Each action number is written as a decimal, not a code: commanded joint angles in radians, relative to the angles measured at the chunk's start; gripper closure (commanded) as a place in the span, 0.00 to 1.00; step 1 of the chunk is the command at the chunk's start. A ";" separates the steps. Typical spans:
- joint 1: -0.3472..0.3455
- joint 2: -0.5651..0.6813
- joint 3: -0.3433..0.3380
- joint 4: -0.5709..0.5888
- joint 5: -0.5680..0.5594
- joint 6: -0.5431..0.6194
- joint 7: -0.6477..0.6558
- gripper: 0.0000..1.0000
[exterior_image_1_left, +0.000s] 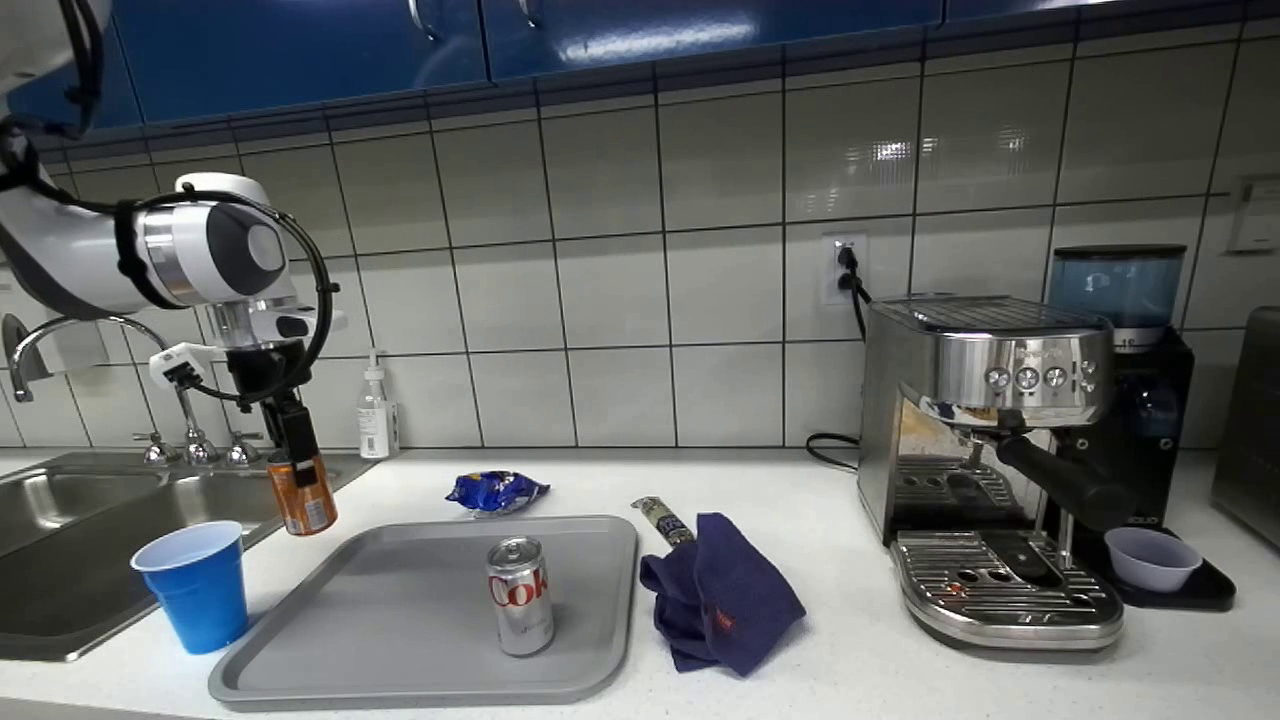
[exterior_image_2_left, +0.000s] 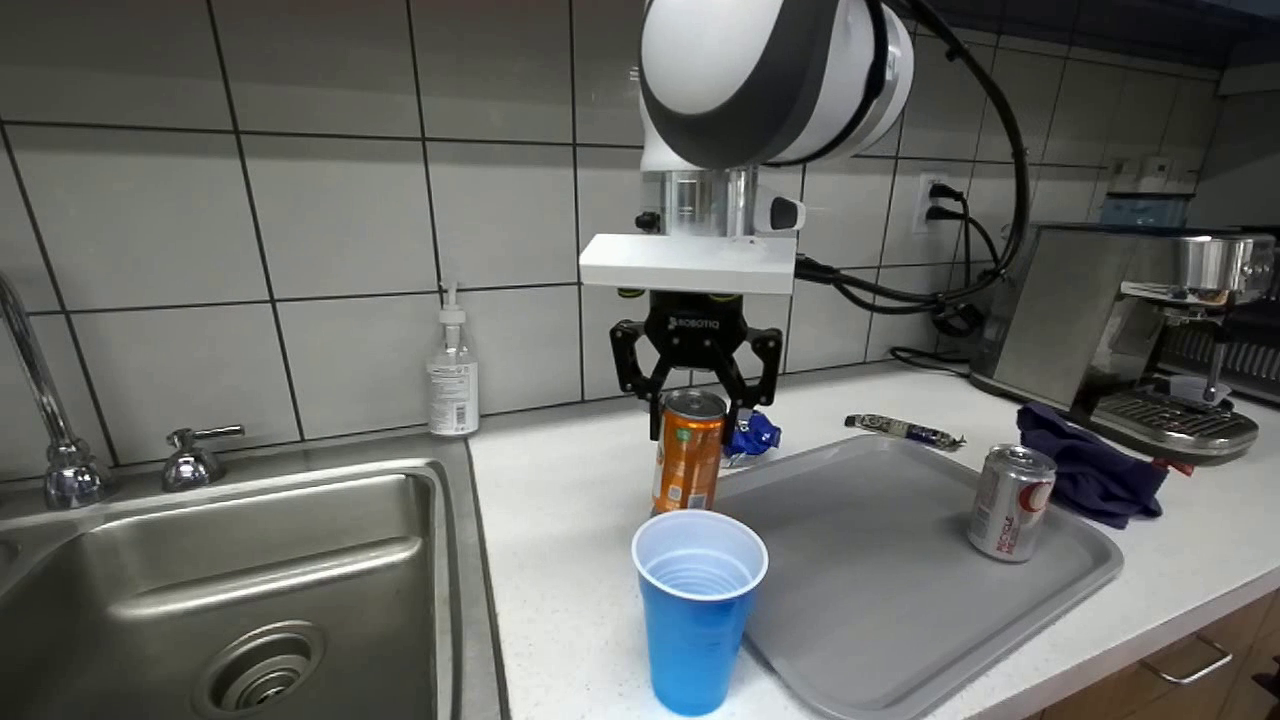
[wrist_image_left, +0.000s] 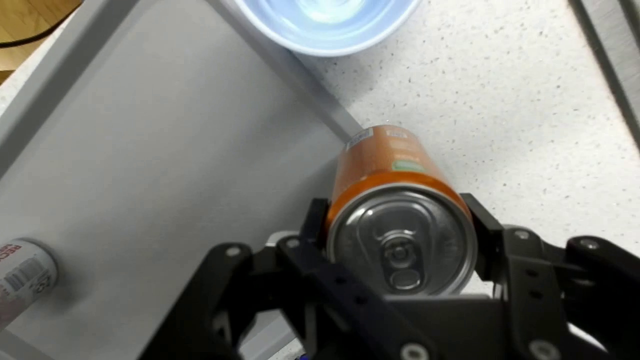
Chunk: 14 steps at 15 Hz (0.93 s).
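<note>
My gripper (exterior_image_2_left: 692, 425) points downward with its black fingers closed around the upper part of an orange can (exterior_image_2_left: 690, 465). In the wrist view the can's silver lid (wrist_image_left: 400, 240) sits between both pads, its pull tab facing the camera. The same can (exterior_image_1_left: 303, 500) appears in an exterior view beside the sink, leaning slightly. Its base is clear of the counter. Close by are a blue cup (exterior_image_2_left: 700, 620), upright with a white inside, and a grey tray (exterior_image_1_left: 420, 600). A silver Coke can (exterior_image_1_left: 520, 597) stands on the tray.
Beyond the tray lie a blue foil packet (exterior_image_1_left: 497, 491) and a wrapped bar (exterior_image_1_left: 663, 520). A navy cloth (exterior_image_1_left: 725, 600) lies crumpled by the tray, near the espresso machine (exterior_image_1_left: 990, 420). The steel sink (exterior_image_2_left: 470, 590) borders the counter; a soap bottle (exterior_image_2_left: 453, 375) stands at the wall.
</note>
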 joint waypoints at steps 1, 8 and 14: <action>0.029 0.034 0.013 0.066 -0.032 -0.012 0.096 0.60; 0.099 0.156 -0.006 0.196 -0.106 -0.034 0.219 0.60; 0.141 0.259 -0.013 0.305 -0.114 -0.095 0.236 0.60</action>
